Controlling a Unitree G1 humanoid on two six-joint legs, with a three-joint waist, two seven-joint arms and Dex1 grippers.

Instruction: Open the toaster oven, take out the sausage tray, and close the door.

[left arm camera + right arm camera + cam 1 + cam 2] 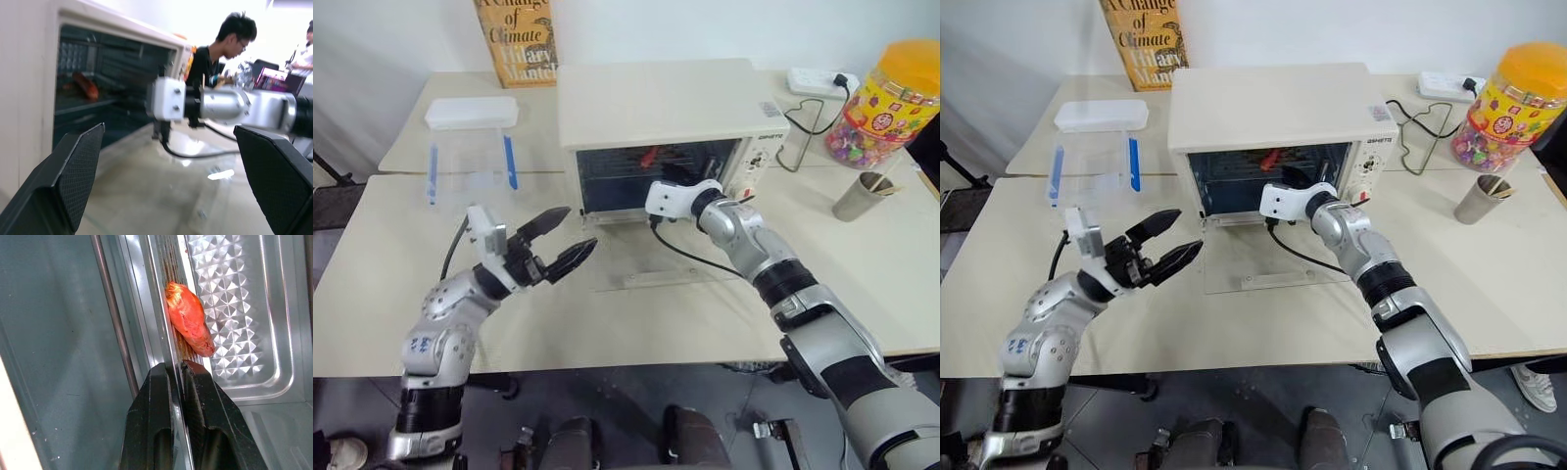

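1. Fingers of the right gripper are pinched on the rim of the sausage tray, inside the toaster oven.
2. Left gripper hovers spread wide and empty just left of the lowered door.
3. Draw the tray straight out and level; the grip looks thin, though depth is hard to judge.
4. Sausage could roll.
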